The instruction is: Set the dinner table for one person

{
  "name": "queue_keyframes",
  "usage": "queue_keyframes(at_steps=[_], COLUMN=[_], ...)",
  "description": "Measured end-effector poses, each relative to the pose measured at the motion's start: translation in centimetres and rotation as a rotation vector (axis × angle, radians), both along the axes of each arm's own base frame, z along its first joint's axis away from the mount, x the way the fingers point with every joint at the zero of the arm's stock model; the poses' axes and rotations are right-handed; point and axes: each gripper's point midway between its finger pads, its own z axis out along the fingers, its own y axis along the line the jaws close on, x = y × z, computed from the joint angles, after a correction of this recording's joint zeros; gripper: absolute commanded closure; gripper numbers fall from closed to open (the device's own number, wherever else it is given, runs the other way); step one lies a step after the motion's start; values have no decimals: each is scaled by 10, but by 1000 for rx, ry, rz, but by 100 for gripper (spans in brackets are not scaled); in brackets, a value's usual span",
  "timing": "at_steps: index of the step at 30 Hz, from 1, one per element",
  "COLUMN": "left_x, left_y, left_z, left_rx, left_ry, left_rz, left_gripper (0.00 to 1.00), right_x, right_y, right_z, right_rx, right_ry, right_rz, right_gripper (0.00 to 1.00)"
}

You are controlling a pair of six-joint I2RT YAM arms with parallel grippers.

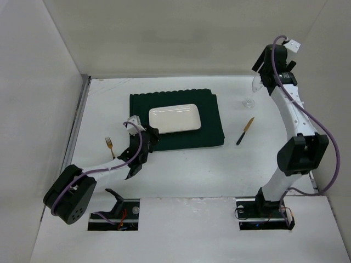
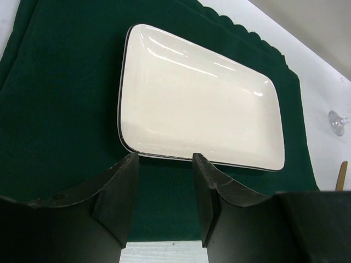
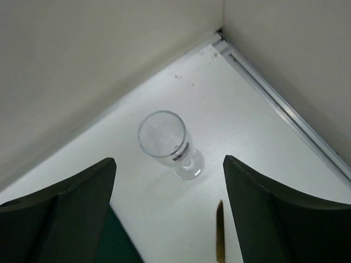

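Placemat (image 1: pixel 142 107) lies mid-counter (image 1: pixel 181 175), toward the far side. Plate (image 1: pixel 174 119) on placemat, approx centred. Fork (image 1: pixel 110 147) on counter left of placemat, by its front-left corner, not touching. Knife (image 1: pixel 245 130) right of placemat, apart from it. Glass (image 1: pixel 250 98) just behind knife, nr counter's far-right corner.

The place reads as a robotics lab test cell rather than a home: a large matte white desk (image 1: pixel 192 175) with thin metal edge strips is boxed in by plain white panel walls (image 1: pixel 33 66). A black-and-white left arm (image 1: pixel 101 169) and right arm (image 1: pixel 290 112), trailing exposed purple cables (image 1: pixel 335 156), are bolted at its near edge.
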Motion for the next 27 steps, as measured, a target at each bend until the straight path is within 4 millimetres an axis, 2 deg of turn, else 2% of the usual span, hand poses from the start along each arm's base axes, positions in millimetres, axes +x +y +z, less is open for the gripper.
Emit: queue_keyframes(at_steps=[3,6,15,27], left_x=[0,0,-1,-2], left_y=[-1,-2,-5,-8], left_z=[1,2,3,3], left_rx=[-2,-3,-1,-2], left_ry=[-5,-6,-12,-15], left_rz=[-2,-4,-10,-19], left_gripper=[59,59,59,59], right_x=[9,16,34,45], right_y=[-1,1,3,0], right_z=[-39,-56,-54,-69], right_rx=[-18,-16,-25,-54], right_ry=[112,169,168,217], right_rz=[13,39,74,86], right_gripper=[13,13,16,24])
